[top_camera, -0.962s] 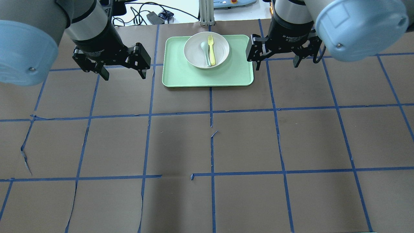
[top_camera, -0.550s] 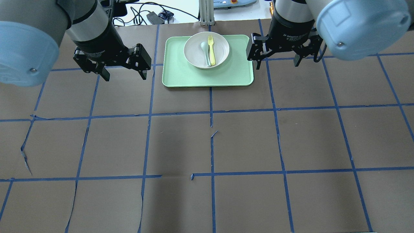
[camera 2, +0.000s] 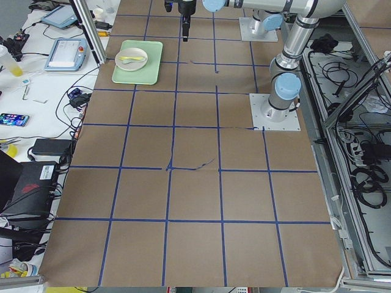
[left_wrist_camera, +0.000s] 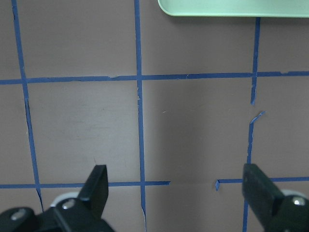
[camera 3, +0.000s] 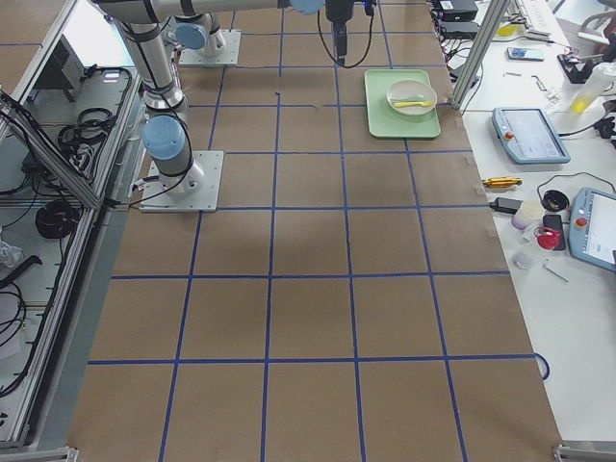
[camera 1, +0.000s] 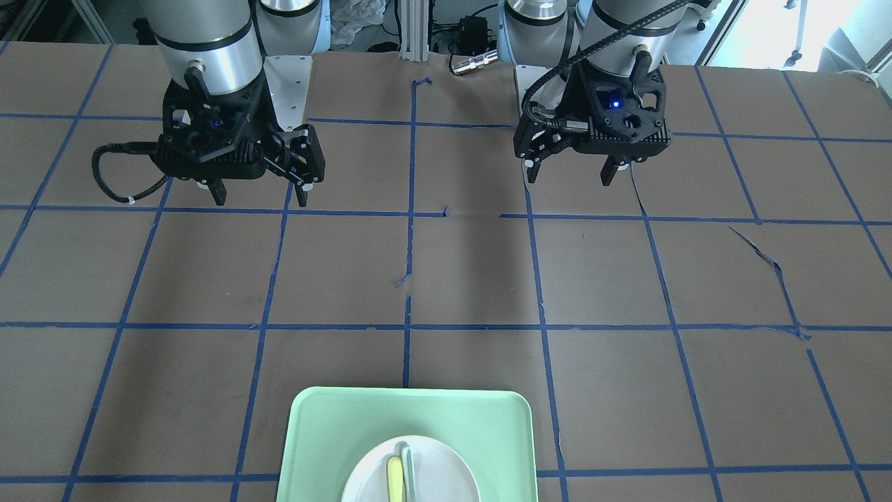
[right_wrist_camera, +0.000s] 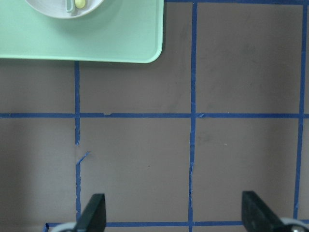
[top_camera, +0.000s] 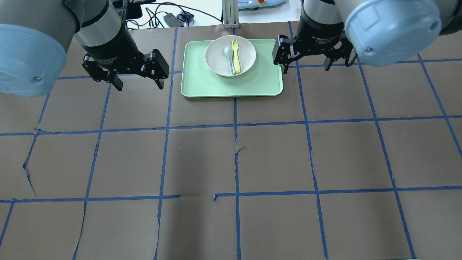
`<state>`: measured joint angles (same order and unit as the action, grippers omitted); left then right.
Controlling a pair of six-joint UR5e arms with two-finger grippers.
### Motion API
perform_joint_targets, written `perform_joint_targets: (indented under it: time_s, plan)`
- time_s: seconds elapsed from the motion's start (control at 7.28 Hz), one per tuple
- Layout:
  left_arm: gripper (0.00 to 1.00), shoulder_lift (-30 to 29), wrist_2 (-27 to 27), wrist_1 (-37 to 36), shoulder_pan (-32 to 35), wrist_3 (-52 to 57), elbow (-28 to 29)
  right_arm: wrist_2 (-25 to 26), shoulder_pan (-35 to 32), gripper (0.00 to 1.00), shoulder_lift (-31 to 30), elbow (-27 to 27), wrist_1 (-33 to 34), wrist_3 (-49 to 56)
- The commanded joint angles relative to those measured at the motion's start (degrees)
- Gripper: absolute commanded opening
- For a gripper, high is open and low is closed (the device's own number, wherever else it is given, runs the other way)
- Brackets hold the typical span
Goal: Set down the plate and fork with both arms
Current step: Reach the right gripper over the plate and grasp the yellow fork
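The white plate (top_camera: 216, 57) sits at the far end of the light green tray (top_camera: 231, 85). The yellow fork (top_camera: 236, 54) lies in the plate beside a grey-green spoon (top_camera: 229, 56). My left gripper (top_camera: 139, 86) hangs open and empty above the table, left of the tray. My right gripper (top_camera: 306, 69) hangs open and empty just right of the tray's far right corner. The front-facing view shows the plate (camera 1: 446, 474), the fork (camera 1: 395, 481), my left gripper (camera 1: 568, 179) and my right gripper (camera 1: 260, 201). The right wrist view shows the plate's edge (right_wrist_camera: 48, 7) and the tray's corner (right_wrist_camera: 96, 43).
The table is brown paper with a blue tape grid. Cables and a metal post (top_camera: 230, 14) stand beyond the far edge behind the tray. A bench with tablets and tools (camera 3: 525, 135) runs along the table's far edge.
My right gripper has moved a little toward the tray and the far edge. My left gripper has barely moved. Plate, fork and spoon are unchanged.
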<state>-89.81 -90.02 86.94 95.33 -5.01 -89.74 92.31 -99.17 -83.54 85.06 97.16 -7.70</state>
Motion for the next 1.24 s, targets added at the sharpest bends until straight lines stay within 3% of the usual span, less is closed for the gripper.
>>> perform_joint_targets:
  time_s: [0.0, 0.27, 0.55, 0.82, 1.1]
  plan:
    - [1.0, -0.3, -0.1, 0.0, -0.1, 0.0, -0.2, -0.1, -0.5, 1.0, 11.8, -5.5, 8.5, 0.4]
    - [1.0, -0.6, -0.2, 0.0, -0.1, 0.0, -0.3, -0.1, -0.8, 1.0, 26.9, -19.0, 8.9, 0.2]
    - [1.0, -0.9, -0.2, -0.1, 0.0, 0.1, -0.4, -0.5, -2.9, 1.0, 38.7, -26.1, 11.8, -1.4]
    - [1.0, -0.7, -0.5, -0.3, -0.1, 0.3, -0.8, -0.8, -4.2, 0.9, 44.7, -32.7, 12.3, -5.8]
    - [1.0, -0.1, -0.5, -0.5, -0.1, 0.3, -0.8, -4.4, -4.2, 0.79, 49.3, -37.1, 12.7, -8.1]
